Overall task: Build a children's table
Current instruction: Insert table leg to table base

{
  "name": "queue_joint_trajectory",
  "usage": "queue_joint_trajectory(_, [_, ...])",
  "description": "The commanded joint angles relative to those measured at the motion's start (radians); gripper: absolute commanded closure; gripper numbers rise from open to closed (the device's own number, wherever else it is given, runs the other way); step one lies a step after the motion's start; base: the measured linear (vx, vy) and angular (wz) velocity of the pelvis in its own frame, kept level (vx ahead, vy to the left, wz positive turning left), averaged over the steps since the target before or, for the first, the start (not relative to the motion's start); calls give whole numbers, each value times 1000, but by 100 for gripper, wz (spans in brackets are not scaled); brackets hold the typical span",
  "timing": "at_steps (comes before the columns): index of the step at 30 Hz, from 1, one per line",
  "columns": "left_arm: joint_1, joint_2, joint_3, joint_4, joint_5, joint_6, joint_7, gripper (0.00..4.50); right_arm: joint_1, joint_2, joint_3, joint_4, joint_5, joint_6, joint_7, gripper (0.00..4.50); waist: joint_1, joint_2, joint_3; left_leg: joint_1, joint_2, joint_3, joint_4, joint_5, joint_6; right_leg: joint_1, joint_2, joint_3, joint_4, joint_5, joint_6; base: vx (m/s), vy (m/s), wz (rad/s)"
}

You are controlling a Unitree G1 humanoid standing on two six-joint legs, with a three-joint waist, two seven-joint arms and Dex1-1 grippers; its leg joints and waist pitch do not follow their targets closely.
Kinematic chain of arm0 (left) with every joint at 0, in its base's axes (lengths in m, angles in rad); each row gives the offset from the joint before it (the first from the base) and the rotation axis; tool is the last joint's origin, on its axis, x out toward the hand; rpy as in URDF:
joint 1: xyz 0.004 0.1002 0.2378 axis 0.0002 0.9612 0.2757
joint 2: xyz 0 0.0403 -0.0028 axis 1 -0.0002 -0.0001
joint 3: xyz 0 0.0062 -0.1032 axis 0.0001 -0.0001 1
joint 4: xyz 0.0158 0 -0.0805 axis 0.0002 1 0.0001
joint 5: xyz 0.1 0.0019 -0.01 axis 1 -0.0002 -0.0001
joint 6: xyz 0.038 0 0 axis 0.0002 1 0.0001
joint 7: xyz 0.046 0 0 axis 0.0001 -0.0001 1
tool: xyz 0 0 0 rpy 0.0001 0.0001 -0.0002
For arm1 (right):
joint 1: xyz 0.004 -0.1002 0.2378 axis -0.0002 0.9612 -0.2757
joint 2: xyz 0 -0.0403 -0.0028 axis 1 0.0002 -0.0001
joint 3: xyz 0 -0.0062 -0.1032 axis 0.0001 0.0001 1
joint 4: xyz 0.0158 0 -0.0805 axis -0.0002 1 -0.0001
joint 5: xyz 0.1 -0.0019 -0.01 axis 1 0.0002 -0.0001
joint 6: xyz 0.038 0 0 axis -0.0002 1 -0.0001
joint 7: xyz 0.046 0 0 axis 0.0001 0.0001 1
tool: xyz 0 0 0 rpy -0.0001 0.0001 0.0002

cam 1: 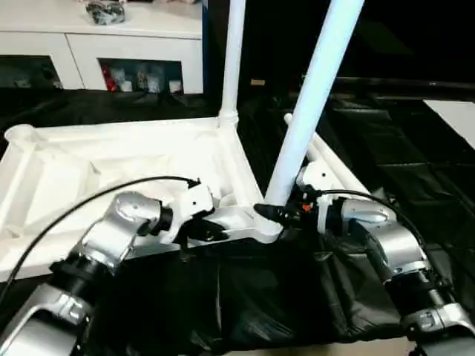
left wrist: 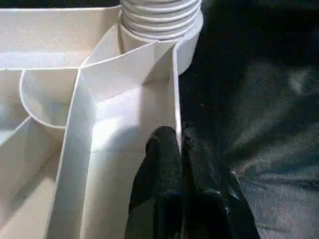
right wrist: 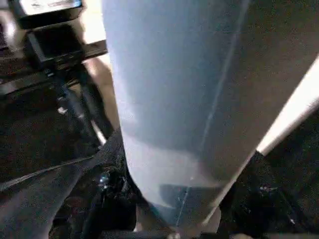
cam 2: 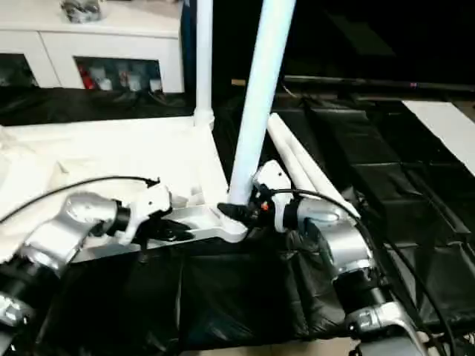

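Observation:
The white table top (cam 1: 111, 159) lies upside down on black cloth, ribbed underside up. One leg (cam 1: 234, 59) stands upright in the far right corner socket. A second leg (cam 1: 315, 96) stands in the near right corner socket (cam 1: 263, 226), leaning to the right. My right gripper (cam 1: 273, 213) is shut on this leg just above the socket, its fingers (right wrist: 107, 199) on either side of the tube (right wrist: 174, 99). My left gripper (cam 1: 202, 230) is shut on the top's near rim wall (left wrist: 175, 99), one finger (left wrist: 159, 169) inside and one outside. Two loose legs (cam 2: 297, 159) lie to the right of the top.
Black cloth (cam 1: 260, 297) covers the work surface and hangs over its front edge. A white cabinet (cam 1: 111, 52) with open shelves stands at the back left. A white panel (cam 2: 445, 122) lies at the far right. A black cable (cam 1: 96, 196) arcs over my left forearm.

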Motion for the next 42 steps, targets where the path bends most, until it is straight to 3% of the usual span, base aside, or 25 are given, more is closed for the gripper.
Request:
queue_joint_trajectory(1, [-50, -4, -17, -28, -1, -37, -42, 450, 57, -9, 97, 62, -33, 39, 58, 262, -4, 17, -27, 42, 74, -46, -92, -445, -69, -4, -97, 58, -100, -285, -199, 0, 0, 0])
queue_joint_trajectory(4, [-61, 3, -21, -17, 4, -45, -64, 450, 64, -16, 107, 44, -32, 38, 86, 262, -4, 19, -25, 40, 76, -46, -95, -416, -57, 1, -97, 57, -99, -268, -203, 0, 0, 0])
queue_joint_trajectory(7, [-72, 4, -16, 8, 12, -49, -54, 450, 66, -6, 110, 46, -38, 31, 87, 262, -5, 19, -26, 38, 76, -42, -97, -372, -45, 6, -93, 53, -94, -194, -225, 0, 0, 0])
queue_joint_trajectory(8, [-72, 4, -14, 10, 14, -45, -46, 450, 65, -2, 108, 50, -39, 30, 84, 262, -5, 12, -24, 38, 77, -41, -99, -363, -41, 7, -93, 53, -94, -187, -226, 0, 0, 0])
queue_joint_trajectory(9, [-71, 4, -12, 9, 17, -36, -35, 450, 63, 5, 104, 55, -40, 28, 73, 262, -5, 16, -22, 38, 78, -42, -100, -366, -39, 7, -96, 53, -95, -198, -230, 0, 0, 0])
queue_joint_trajectory(10, [-70, 2, -8, 7, 23, -20, -20, 450, 58, 16, 96, 66, -41, 25, 56, 262, -7, 10, -22, 38, 79, -41, -100, -371, -39, 7, -96, 53, -96, -213, -231, 0, 0, 0])
queue_joint_trajectory(13, [-64, -14, 17, -3, 17, 36, 31, 450, 36, 52, 65, 110, -54, 8, -20, 262, -10, 13, -12, 45, 81, -47, -104, -446, -68, -3, -105, 56, -108, -362, -215, 0, 0, 0])
queue_joint_trajectory(14, [-64, -16, 20, -5, 16, 40, 35, 450, 34, 55, 62, 114, -56, 7, -28, 262, -14, 11, -4, 47, 78, -54, -105, -501, -81, -6, -108, 55, -118, -462, -193, 0, 0, 0])
queue_joint_trajectory(15, [-55, -42, 51, -25, 2, 98, 98, 450, 0, 94, 18, 173, -70, 2, -144, 262, -16, 8, -6, 48, 79, -59, -107, -519, -88, -2, -110, 53, -119, -502, -181, 0, 0, 0])
queue_joint_trajectory(17, [-48, -60, 68, -43, -5, 137, 135, 450, -25, 123, -16, 215, -71, 11, -229, 262, -22, 6, -9, 50, 78, -68, -108, -561, -113, -4, -115, 48, -124, -592, -159, -25, 9, -11])
queue_joint_trajectory(18, [-40, -69, 73, -62, -3, 164, 159, 450, -35, 138, -33, 232, -67, 18, -267, 262, -30, 7, -11, 43, 78, -76, -114, -572, -124, 0, -115, 45, -124, -594, -144, -39, 21, -23])
queue_joint_trajectory(20, [-30, -84, 79, -88, 3, 200, 194, 450, -48, 157, -52, 257, -67, 24, -318, 262, -36, 9, -11, 41, 79, -75, -118, -567, -127, -2, -109, 46, -122, -528, -149, -30, 24, -21])
queue_joint_trajectory(23, [0, -157, 98, -179, 26, 326, 316, 450, -87, 211, -79, 350, -80, 37, -463, 262, -44, 8, -15, 41, 77, -69, -115, -557, -125, -4, -105, 48, -118, -459, -175, 0, 0, 0])
queue_joint_trajectory(24, [17, -197, 95, -236, 44, 385, 367, 450, -110, 237, -85, 401, -88, 41, -519, 262, -45, 13, -21, 42, 76, -68, -113, -529, -126, -2, -106, 49, -115, -423, -188, 0, 0, 0])
queue_joint_trajectory(29, [32, -227, 55, -292, 73, 431, 409, 450, -150, 277, -91, 463, -105, 21, -568, 262, -55, 6, -24, 34, 72, -61, -110, -476, -97, 3, -100, 50, -117, -364, -190, 0, 0, 0])
queue_joint_trajectory(32, [29, -232, 51, -290, 65, 431, 425, 450, -165, 299, -89, 465, -105, 4, -569, 262, -52, 2, -23, 44, 69, -54, -103, -479, -81, -6, -99, 53, -126, -391, -182, 0, 0, 0])
queue_joint_trajectory(34, [28, -225, 50, -286, 65, 423, 422, 450, -169, 305, -91, 463, -106, 2, -578, 262, -53, -1, -23, 44, 70, -55, -104, -484, -81, -7, -98, 51, -128, -415, -171, 0, 0, 0])
queue_joint_trajectory(38, [31, -213, 57, -299, 73, 427, 418, 450, -182, 322, -111, 486, -95, -31, -594, 262, -55, 1, -22, 44, 70, -58, -106, -504, -89, -10, -97, 50, -127, -429, -164, 0, 0, 0])
queue_joint_trajectory(39, [33, -210, 59, -305, 75, 427, 416, 450, -187, 325, -116, 496, -92, -37, -594, 227, -58, -4, -21, 43, 69, -58, -106, -511, -88, -10, -97, 49, -129, -438, -162, 0, 0, 0])
queue_joint_trajectory(40, [34, -205, 61, -309, 75, 420, 412, 450, -190, 326, -119, 502, -91, -46, -593, 206, -58, -2, -22, 43, 69, -60, -106, -517, -88, -10, -99, 49, -129, -455, -158, 0, 0, 0])
queue_joint_trajectory(42, [36, -192, 70, -313, 69, 397, 400, 450, -195, 325, -120, 502, -85, -53, -562, 192, -59, -2, -22, 43, 70, -61, -107, -516, -88, -10, -99, 49, -129, -452, -155, 0, 0, 0])
